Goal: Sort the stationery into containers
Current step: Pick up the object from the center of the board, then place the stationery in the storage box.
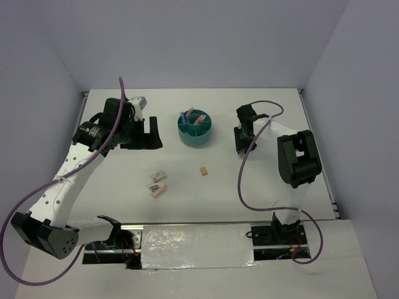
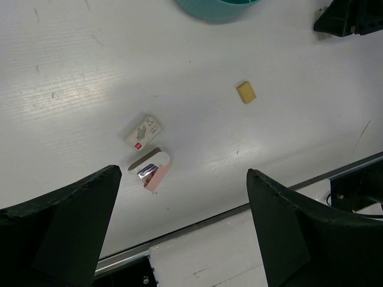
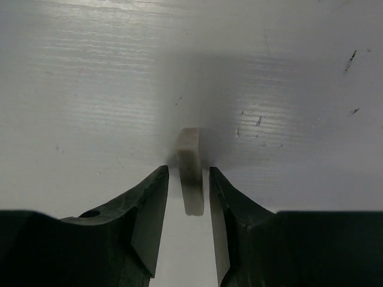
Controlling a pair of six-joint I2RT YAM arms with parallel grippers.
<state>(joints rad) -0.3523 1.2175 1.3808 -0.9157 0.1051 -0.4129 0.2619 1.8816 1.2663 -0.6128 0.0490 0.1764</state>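
Standing on its narrow edge on the table, the grey block runs its long axis straight out from the wrist, parallel to the fingers. The right gripper straddles it, jaws close on both sides. They do not grip it yet. The teal tub lies near, leftward. The left gripper hangs wide open, holding nothing.

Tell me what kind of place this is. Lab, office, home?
Likely a robotics lab cell: plain walls box in a white table, left arm and right arm bolted at its near edge trailing cables, only a tub and small pieces laid out.
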